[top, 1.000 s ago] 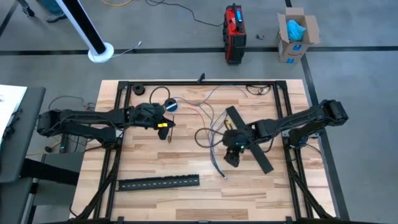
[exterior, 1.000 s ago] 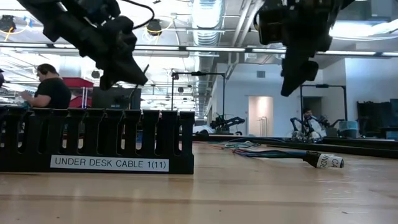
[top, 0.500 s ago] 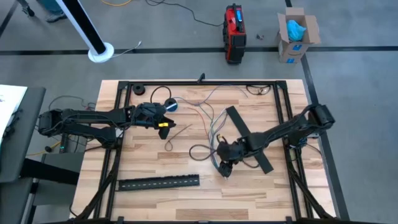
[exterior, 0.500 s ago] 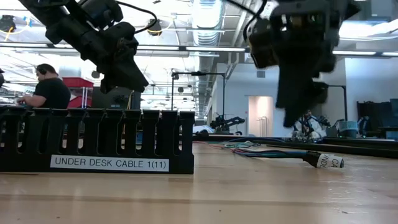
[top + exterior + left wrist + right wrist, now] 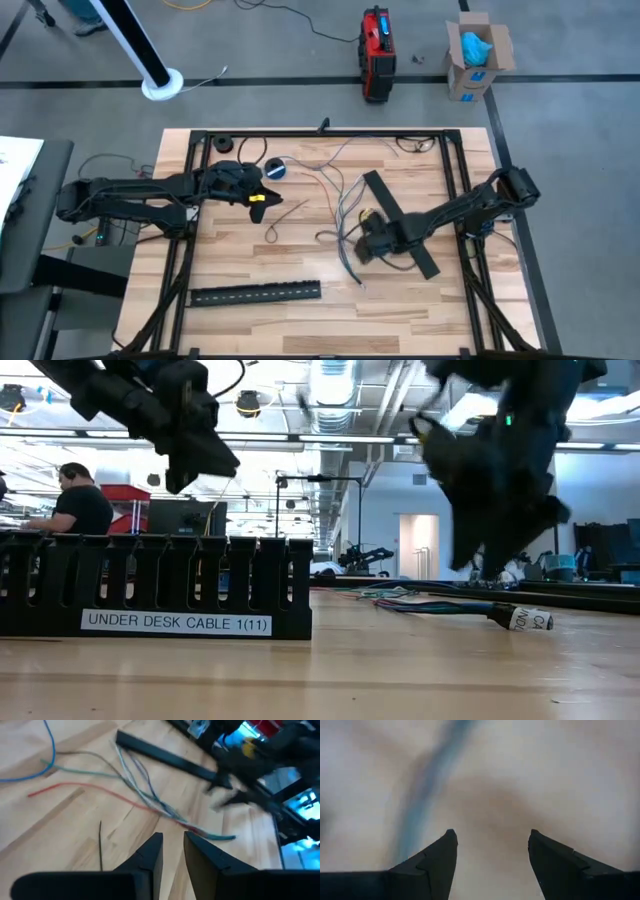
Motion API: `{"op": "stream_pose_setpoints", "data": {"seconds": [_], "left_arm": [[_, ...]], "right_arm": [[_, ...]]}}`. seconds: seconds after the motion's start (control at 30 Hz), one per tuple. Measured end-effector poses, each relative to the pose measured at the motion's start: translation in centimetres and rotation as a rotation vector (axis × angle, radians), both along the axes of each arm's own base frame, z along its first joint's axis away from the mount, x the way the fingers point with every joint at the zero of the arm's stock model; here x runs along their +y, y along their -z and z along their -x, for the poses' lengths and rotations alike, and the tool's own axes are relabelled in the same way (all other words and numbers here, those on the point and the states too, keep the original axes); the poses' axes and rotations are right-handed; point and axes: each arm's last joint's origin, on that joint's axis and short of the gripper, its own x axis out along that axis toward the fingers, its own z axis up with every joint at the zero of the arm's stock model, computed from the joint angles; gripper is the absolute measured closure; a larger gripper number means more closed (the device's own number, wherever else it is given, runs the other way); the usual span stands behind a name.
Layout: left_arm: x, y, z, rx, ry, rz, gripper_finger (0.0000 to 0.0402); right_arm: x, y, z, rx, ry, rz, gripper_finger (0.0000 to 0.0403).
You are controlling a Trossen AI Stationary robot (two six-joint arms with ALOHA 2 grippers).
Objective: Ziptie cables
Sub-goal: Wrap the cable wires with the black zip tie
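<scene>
the right gripper (image 5: 367,243) is low over the middle of the table, with its fingers (image 5: 432,865) spread apart and holding nothing; it hangs just at the near end of the cables (image 5: 345,205). these thin grey, white and dark wires lie loose on the wooden table (image 5: 250,260), spreading from the far middle down toward the near middle, where they come together into a thin bundle. the left gripper (image 5: 262,203) waits to the left of the cables, near the far side, with its fingers (image 5: 150,857) almost together; a thin dark strip, maybe the ziptie, lies on the table near it. i think the risk is that the right gripper closes on only some wires, because they are thin and still fanned out, so the rest slip away and the bundle is not complete. a long black strip (image 5: 400,224) lies under the right arm and could be pushed. for containers, the black slotted cable tray (image 5: 255,293) at the near left looks empty, and the cardboard box (image 5: 478,52) on the floor holds something blue.
</scene>
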Motion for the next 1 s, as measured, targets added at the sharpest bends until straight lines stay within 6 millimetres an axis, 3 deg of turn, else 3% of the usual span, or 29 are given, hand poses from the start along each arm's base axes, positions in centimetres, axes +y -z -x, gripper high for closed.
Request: {"op": "stream_pose_setpoints", "data": {"seconds": [0.1,0.27,0.63,0.8,1.0], "left_arm": [[0.0,-0.6,0.1,-0.024,-0.004,-0.013,0.0332],[0.0,-0.9,0.2,-0.039,-0.005,-0.015,0.0332],[-0.5,-1.4,0.0,-0.107,0.163,0.046,0.0305],[-0.3,-2.2,-0.3,-0.192,0.128,0.035,0.0279],[-0.1,-3.8,-0.7,-0.354,0.067,0.048,0.0272]], "right_arm": [[-1.9,-0.4,1.2,0.114,0.056,0.091,0.0172],[-4.3,-1.2,2.2,0.24,-0.003,0.144,0.0172],[-11.0,-4.2,3.0,0.156,0.0,0.114,0.0171],[-13.9,-4.2,4.1,0.211,0.011,0.058,0.0164],[-15.7,-4.3,4.2,0.144,0.07,-0.029,0.0163]]}}
